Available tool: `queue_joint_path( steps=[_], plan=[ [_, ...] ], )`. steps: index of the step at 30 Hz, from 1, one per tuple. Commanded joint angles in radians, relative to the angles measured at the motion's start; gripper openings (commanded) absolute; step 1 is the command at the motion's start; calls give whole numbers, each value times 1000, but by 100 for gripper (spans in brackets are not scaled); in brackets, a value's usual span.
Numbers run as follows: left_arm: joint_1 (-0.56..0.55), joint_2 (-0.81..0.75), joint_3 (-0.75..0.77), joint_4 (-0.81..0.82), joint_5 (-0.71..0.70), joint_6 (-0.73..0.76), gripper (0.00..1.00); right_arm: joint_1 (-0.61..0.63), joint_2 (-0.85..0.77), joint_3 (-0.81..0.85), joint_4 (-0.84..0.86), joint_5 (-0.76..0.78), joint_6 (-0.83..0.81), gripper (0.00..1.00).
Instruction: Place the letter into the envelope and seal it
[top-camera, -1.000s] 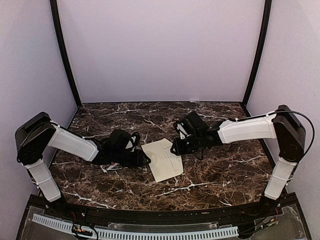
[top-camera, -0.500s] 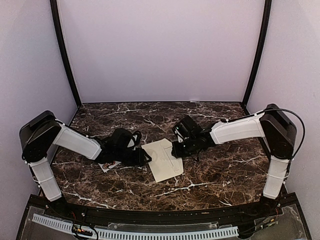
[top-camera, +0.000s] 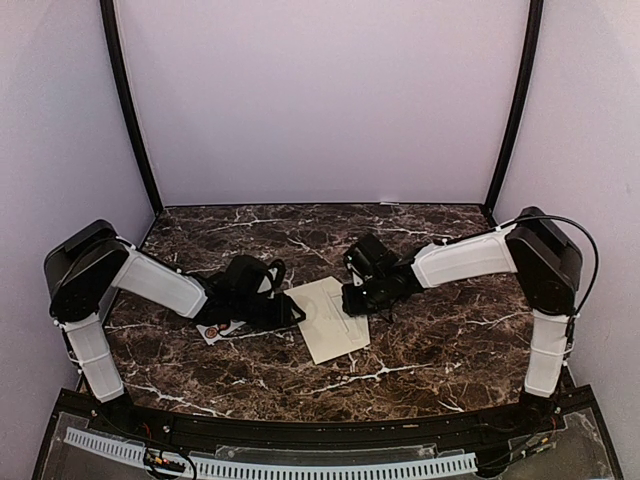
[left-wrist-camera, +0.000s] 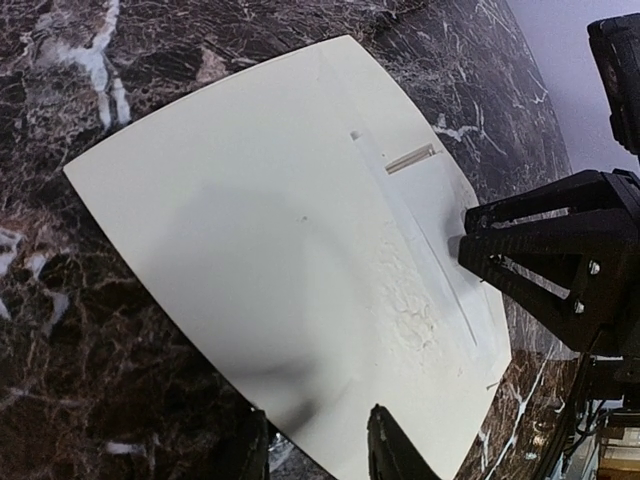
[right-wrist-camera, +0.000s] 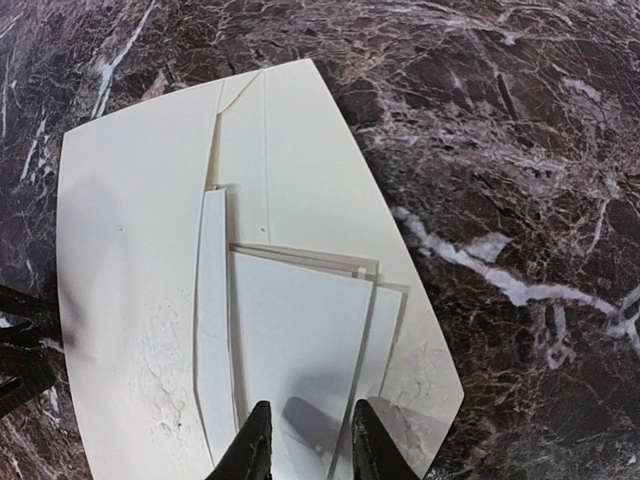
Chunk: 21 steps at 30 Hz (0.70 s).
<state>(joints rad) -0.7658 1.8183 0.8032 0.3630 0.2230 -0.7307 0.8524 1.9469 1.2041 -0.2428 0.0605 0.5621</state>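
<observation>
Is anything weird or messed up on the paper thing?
Yes. The envelope has a rough, bubbly patch beside its long white strip, as if the paper there got crinkled. The rest of it looks smooth.

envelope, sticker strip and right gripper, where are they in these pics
envelope (top-camera: 332, 325), top external view, middle of its flat face
sticker strip (top-camera: 222, 329), top external view, its white middle
right gripper (right-wrist-camera: 308, 445), right wrist view, midway between its two fingertips
</observation>
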Motion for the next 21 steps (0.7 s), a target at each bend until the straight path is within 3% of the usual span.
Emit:
queue_joint_path(
  steps=[1,21],
  plan=[
    [7,25,5,-66,-18,21,34,-16,12,17,-18,34,26,27],
    [11,38,10,-54,-2,15,33,-31,-49,-12,12,21,-7,38]
  ],
)
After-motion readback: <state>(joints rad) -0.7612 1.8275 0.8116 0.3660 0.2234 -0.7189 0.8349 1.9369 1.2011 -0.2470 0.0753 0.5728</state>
